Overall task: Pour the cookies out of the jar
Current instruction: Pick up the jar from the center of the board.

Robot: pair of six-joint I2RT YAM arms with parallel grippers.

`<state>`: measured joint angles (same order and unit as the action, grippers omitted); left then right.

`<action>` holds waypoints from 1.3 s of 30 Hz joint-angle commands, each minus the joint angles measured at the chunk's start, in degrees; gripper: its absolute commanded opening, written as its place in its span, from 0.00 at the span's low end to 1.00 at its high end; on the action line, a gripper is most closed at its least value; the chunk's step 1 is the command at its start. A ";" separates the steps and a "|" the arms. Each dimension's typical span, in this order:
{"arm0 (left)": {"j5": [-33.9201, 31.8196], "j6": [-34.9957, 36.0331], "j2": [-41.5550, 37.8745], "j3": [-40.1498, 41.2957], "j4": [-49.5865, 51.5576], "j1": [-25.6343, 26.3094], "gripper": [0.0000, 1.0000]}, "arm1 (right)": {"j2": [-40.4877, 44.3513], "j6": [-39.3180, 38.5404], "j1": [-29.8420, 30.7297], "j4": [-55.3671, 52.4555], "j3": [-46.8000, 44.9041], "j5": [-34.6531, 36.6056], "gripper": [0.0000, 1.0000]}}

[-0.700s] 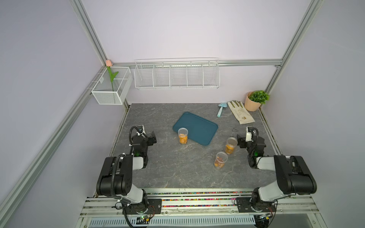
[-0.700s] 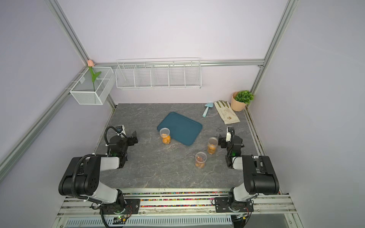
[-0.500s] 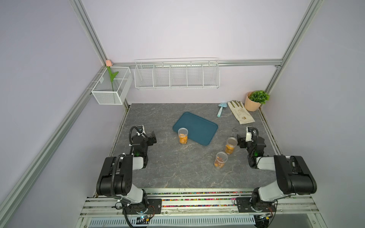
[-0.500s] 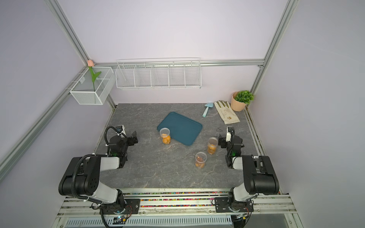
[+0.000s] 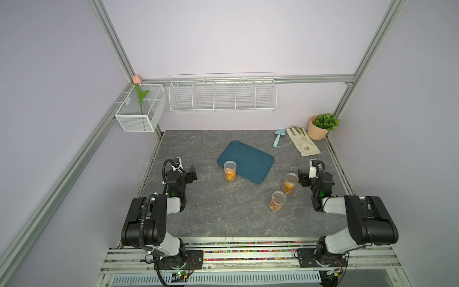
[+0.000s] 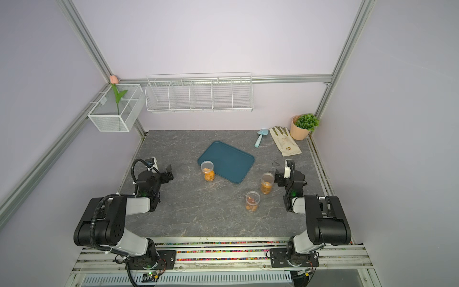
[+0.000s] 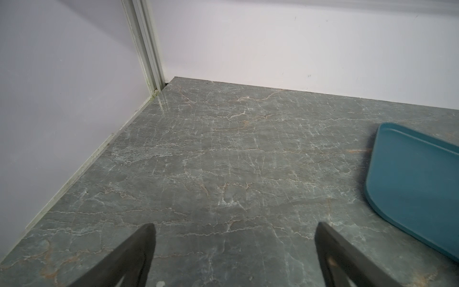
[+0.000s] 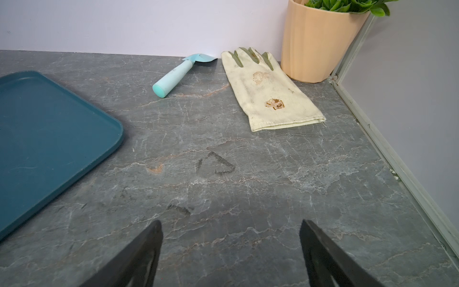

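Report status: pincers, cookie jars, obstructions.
Left pincer, right pincer open, empty. Three clear plastic jars upright, orange cookies inside. Nothing blocking the jars.

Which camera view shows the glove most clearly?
The right wrist view: the glove lies close and large, its brown stains and green fingertips plain. Both top views show it only small, flat beside the plant pot. The left wrist view does not show it.
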<state>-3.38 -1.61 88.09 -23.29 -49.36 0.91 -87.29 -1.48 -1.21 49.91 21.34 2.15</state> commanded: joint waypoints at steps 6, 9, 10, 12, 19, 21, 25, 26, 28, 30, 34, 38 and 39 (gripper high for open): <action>-0.33 0.90 0.50 0.45 -1.27 -0.26 0.99 | -0.57 -0.19 0.33 0.10 0.72 0.50 0.88; -0.36 0.90 0.49 0.43 -1.26 -0.25 0.99 | -0.66 -0.21 0.33 0.01 0.67 0.48 0.88; -0.39 0.90 0.49 0.42 -1.26 -0.27 0.99 | -0.65 -0.20 0.33 0.01 0.72 0.49 0.88; -0.34 0.90 0.50 0.43 -1.26 -0.22 0.99 | -0.54 -0.20 0.29 0.01 0.72 0.48 0.88; -0.32 0.90 0.49 0.37 -1.26 -0.27 0.99 | -0.53 -0.21 0.32 0.01 0.72 0.48 0.88; -0.41 0.90 0.50 0.43 -1.27 -0.26 0.99 | -0.57 -0.19 0.23 -0.06 0.73 0.48 0.88; -0.31 0.90 0.45 0.39 -1.26 -0.29 0.99 | -0.52 -0.24 0.27 -0.08 0.71 0.48 0.88; -0.35 0.90 0.54 0.43 -1.27 -0.29 0.99 | -0.55 -0.20 0.25 -0.08 0.67 0.48 0.88; -0.34 0.90 0.50 0.41 -1.17 -0.25 0.99 | -0.53 -0.26 0.25 -0.08 0.67 0.49 0.88; -0.38 0.93 0.42 0.37 -1.11 -0.25 0.99 | -0.43 -0.25 0.25 -0.08 0.72 0.48 0.88; -1.84 0.40 -0.04 0.49 -1.06 -0.26 0.99 | -0.29 -0.26 0.33 0.03 0.46 0.48 0.88; -5.09 -1.18 -2.86 0.85 0.63 -0.29 0.99 | 1.05 -0.13 0.51 -4.22 2.38 1.40 0.88; -5.15 -1.15 -3.70 0.94 1.29 -0.29 0.99 | 1.70 0.06 0.51 -6.58 3.53 1.76 0.88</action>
<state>-6.13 -2.15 87.02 -23.11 -48.60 0.91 -87.15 -1.48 -1.04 47.33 22.35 2.68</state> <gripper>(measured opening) 0.994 0.881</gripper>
